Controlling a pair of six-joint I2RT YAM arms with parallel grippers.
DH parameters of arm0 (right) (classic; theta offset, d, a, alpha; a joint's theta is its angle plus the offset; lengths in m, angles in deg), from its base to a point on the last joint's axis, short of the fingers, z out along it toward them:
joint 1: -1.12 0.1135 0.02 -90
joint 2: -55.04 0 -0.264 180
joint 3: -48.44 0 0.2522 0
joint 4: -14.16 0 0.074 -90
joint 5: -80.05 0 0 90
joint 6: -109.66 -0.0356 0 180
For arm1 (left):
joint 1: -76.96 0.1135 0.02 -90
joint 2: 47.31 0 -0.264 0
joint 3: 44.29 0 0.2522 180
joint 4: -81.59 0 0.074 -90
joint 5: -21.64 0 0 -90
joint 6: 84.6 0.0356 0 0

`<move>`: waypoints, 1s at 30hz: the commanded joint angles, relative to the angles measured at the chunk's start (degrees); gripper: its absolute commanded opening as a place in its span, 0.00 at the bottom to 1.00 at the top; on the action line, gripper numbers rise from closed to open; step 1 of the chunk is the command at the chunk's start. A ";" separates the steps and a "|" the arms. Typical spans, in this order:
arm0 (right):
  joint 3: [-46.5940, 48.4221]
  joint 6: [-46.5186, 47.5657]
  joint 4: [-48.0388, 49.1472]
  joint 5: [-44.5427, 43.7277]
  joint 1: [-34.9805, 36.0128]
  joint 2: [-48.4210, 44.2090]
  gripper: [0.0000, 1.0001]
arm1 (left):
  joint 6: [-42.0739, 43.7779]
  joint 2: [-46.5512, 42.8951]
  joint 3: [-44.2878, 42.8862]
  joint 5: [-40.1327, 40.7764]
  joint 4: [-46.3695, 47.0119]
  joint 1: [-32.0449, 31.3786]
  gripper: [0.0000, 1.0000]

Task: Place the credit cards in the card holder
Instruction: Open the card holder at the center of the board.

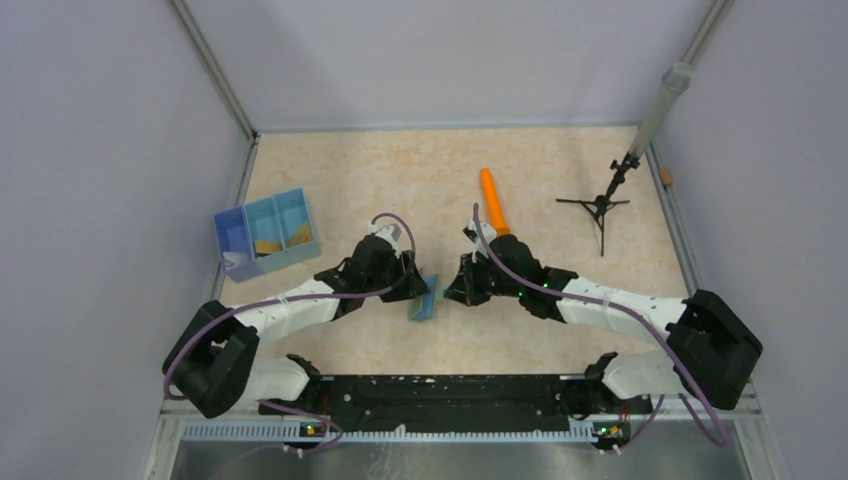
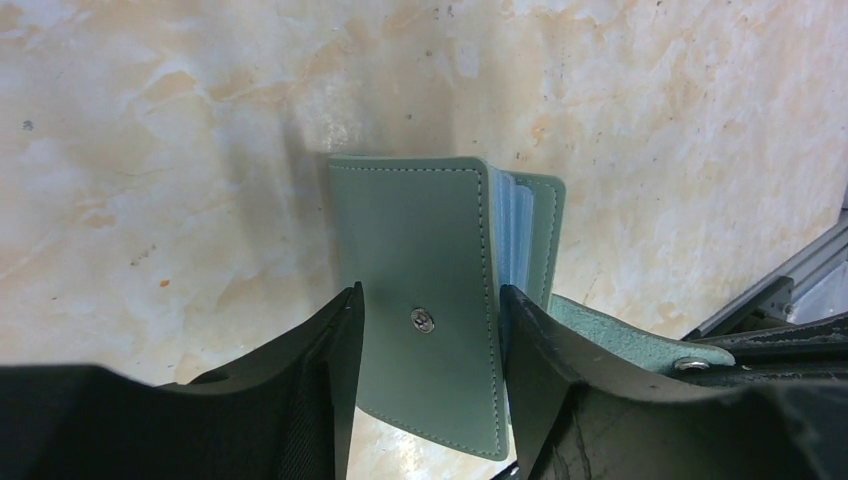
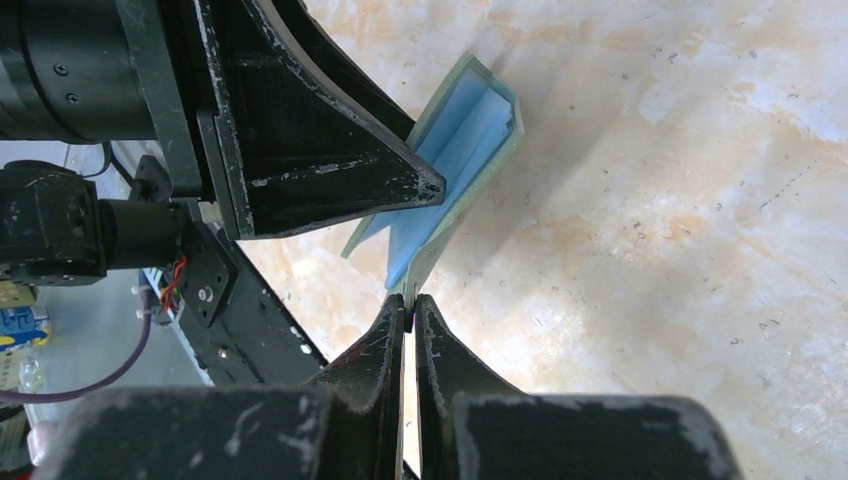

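1. The card holder (image 2: 420,230) is sitting on edge, half open, near the middle of the table (image 1: 400,170) between the two arms. Its pale blue sleeves are showing, and I cannot tell whether its lower edge is touching the surface. Nothing but the grippers is propping it, so a slackening hold could be letting it fold shut or topple.
2. The right gripper (image 3: 408,305) is fully closed and pinching what looks like the holder's thin snap tab. That bite is slight, so a sideways pull from the other arm could be dragging the tab out.
3. The left gripper (image 2: 430,295) is standing partway open, its jaws straddling the studded front cover at or just beside its two side edges. I cannot tell whether they are actually clamping. Squeezing the soft cover edgewise risks bowing it and skidding off.
4. The credit cards (image 1: 268,246) are lying in the blue tray (image 1: 230,240), well apart to the left, with none in hand. One arm will probably be letting go to fetch a card, and the holder may be closing then.
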 commanded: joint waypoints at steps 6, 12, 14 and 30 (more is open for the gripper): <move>3.72 2.08 -1.91 -3.86 -0.18 -1.96 0.00 | 3.58 -0.56 -3.15 8.86 -8.75 -0.87 0.53; 3.91 2.45 -3.37 -5.82 -0.14 -2.13 0.00 | 4.31 -1.41 -3.67 14.22 -11.96 -0.95 0.53; 3.90 2.45 -3.69 -6.27 -0.16 -2.02 0.00 | 4.59 -1.51 -3.87 15.11 -12.83 -0.96 0.53; 1.47 1.44 -4.96 -13.03 -0.16 0.48 0.00 | 0.86 -9.50 -3.59 24.18 -24.95 -0.95 0.62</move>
